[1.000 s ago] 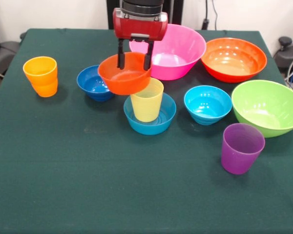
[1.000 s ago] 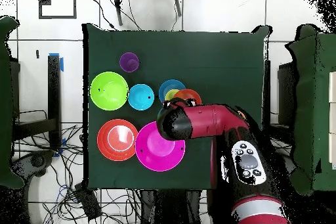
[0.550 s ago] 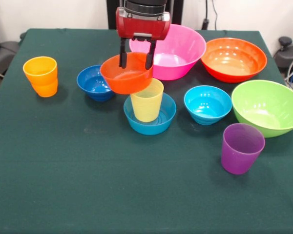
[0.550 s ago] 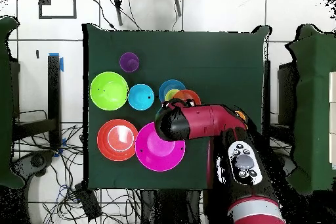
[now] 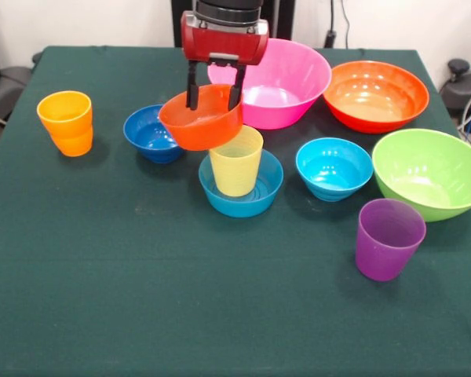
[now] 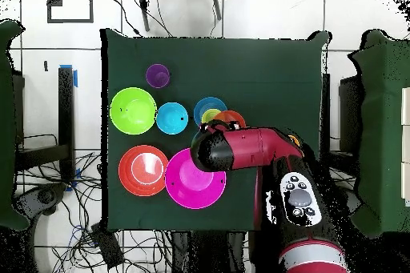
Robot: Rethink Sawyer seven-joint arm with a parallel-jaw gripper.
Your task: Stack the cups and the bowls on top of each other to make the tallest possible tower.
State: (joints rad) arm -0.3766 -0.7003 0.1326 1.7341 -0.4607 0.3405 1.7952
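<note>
Gripper [image 5: 214, 93] open wide in small orange-red bowl [image 5: 201, 118], both fingers inside; bowl held off table, tilted. Its lower edge overlaps the rim of yellow cup [image 5: 236, 161], contact unclear. Cup upright in mid-blue bowl [image 5: 241, 185]. Dark blue bowl [image 5: 151, 133] just left, cyan bowl [image 5: 334, 168] right. Pink bowl [image 5: 279, 82] behind gripper. Orange cup [image 5: 66, 122] far left, purple cup [image 5: 388, 238] front right, near lime green bowl [image 5: 430, 173].
</note>
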